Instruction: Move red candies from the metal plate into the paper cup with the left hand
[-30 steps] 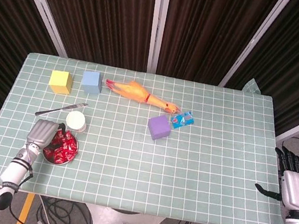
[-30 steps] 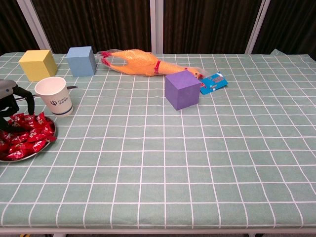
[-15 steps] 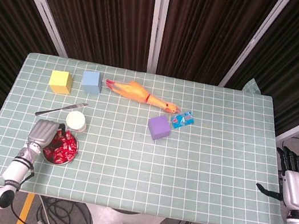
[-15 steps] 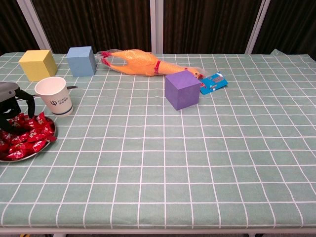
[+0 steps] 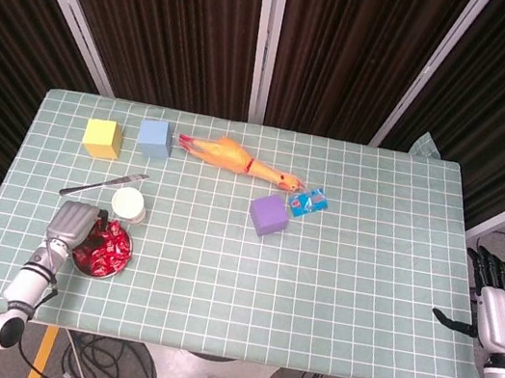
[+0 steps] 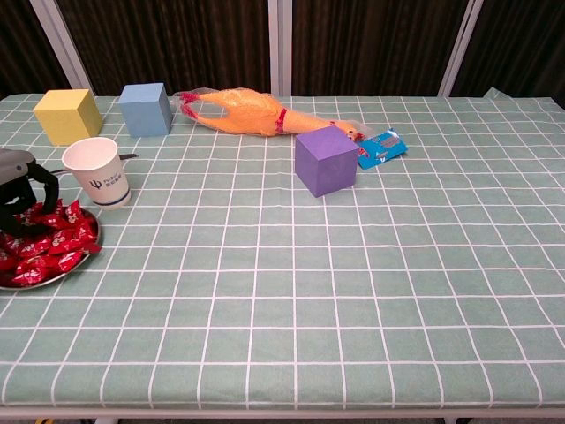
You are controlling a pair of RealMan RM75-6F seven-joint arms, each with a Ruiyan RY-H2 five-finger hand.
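Observation:
A round metal plate (image 5: 123, 265) (image 6: 55, 277) heaped with red candies (image 5: 106, 247) (image 6: 51, 244) sits near the table's front left corner. Just behind it stands a white paper cup (image 5: 129, 203) (image 6: 97, 170), upright. My left hand (image 5: 73, 221) (image 6: 19, 183) hangs over the plate's left side, its dark fingers curled down into the candies; whether a candy is pinched between them is hidden. My right hand (image 5: 501, 319) rests off the table's right edge, fingers apart and holding nothing.
A knife (image 5: 102, 184) lies behind the cup. A yellow cube (image 5: 102, 137), a blue cube (image 5: 155, 139) and a rubber chicken (image 5: 234, 157) line the back. A purple cube (image 5: 268, 214) and a blue packet (image 5: 309, 202) lie mid-table.
My left hand has sunk slightly onto the candies and its fingers have drawn in a little. The right hand has barely shifted.

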